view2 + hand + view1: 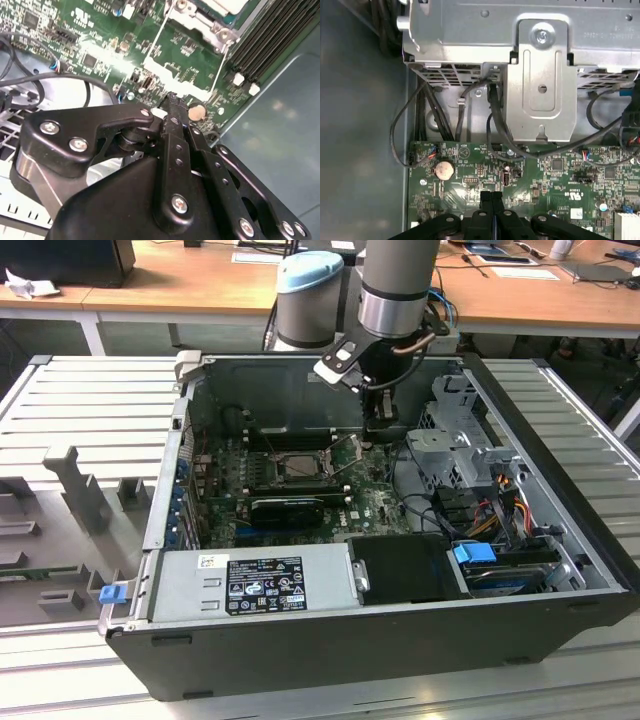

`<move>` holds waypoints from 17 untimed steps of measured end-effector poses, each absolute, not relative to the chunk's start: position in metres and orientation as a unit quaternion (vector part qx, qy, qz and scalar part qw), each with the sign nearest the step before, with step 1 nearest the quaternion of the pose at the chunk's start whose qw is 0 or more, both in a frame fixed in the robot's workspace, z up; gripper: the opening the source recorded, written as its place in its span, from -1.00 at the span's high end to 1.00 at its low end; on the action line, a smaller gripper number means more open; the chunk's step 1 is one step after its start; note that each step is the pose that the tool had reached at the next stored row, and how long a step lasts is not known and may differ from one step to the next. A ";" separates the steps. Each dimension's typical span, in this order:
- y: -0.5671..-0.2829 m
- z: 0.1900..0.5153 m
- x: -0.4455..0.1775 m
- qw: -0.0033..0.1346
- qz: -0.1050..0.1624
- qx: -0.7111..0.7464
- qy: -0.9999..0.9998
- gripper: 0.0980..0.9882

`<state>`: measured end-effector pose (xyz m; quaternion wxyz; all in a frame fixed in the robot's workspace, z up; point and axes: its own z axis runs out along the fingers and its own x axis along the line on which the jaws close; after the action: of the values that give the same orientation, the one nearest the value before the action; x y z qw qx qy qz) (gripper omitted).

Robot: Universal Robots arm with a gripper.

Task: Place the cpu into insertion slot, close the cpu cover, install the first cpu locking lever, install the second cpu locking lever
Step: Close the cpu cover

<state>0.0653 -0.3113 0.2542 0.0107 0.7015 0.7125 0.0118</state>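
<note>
Inside the open computer case [330,645], the claw [491,196] hangs pinched narrow over the green board [550,187].

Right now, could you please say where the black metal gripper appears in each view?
Exterior view: gripper over the green circuit board, inside the open case.
Second wrist view: gripper beside the round silver coin battery.
First wrist view: gripper shut, near that battery.
Shared landmark: the board.

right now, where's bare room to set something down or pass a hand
Bare: ribbed table at the exterior view's right of the case, and the grey panel beside the board. Crowded: cables by the drive cage, and around the gripper near the socket.
</note>
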 end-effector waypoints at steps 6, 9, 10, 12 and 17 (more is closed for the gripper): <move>-0.311 0.246 0.072 0.011 0.012 0.701 0.713 0.98; -0.311 0.244 0.072 0.008 0.009 0.701 0.713 0.98; -0.311 0.244 0.072 0.005 0.006 0.702 0.713 0.98; -0.311 0.243 0.072 -0.004 -0.003 0.702 0.713 0.98; -0.311 0.247 0.072 -0.017 -0.016 0.701 0.712 0.98</move>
<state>0.0724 -0.3114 0.2470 -0.0171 0.7014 0.7124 -0.0159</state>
